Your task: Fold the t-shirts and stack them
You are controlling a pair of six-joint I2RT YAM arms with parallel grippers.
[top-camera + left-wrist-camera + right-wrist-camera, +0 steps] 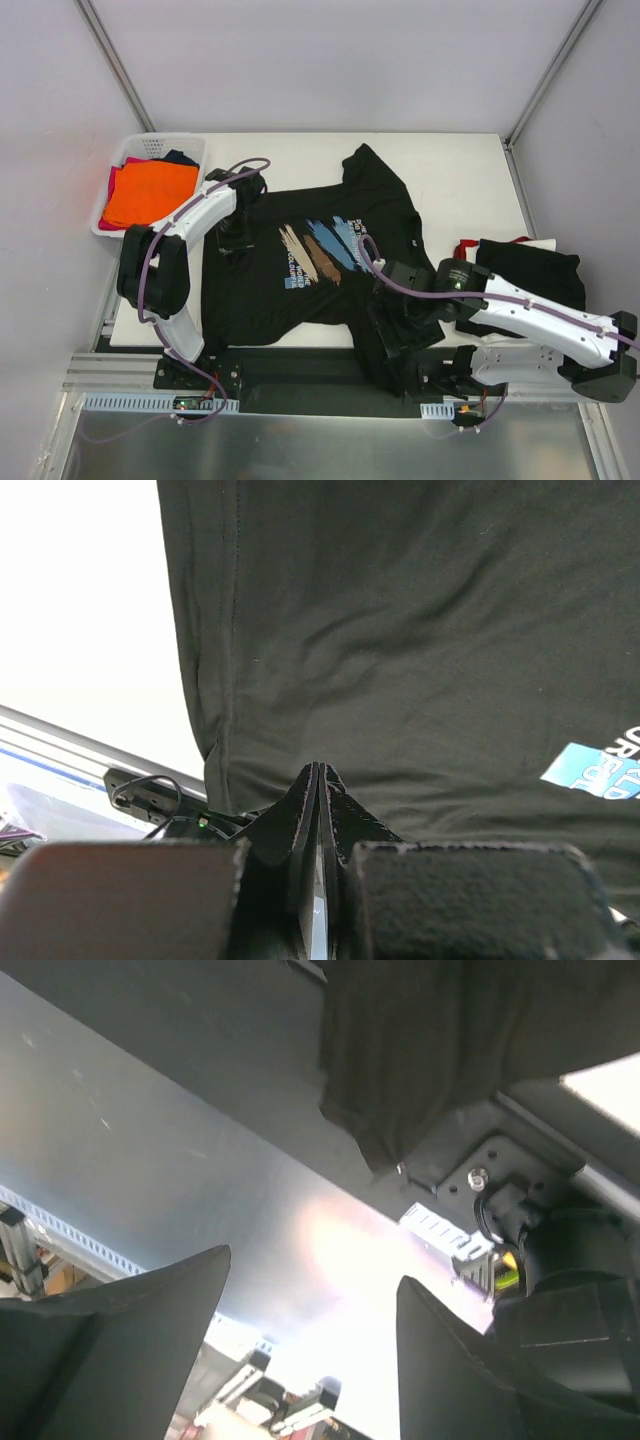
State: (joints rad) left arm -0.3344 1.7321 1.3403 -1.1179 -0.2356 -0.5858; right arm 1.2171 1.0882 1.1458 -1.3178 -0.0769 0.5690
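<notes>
Black short-sleeved cloth t-shirt (262,290), brush-stroke printed, lies spread mid-frame; we hover over its left side with our closed left gripper (320,805), likely for folding; right gripper (315,1270) gapes, empty.

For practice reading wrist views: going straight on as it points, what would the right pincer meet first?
Probably the grey metal sheet ahead of the open right pincer; the black t-shirt hangs off that line. Depth unclear.
</notes>
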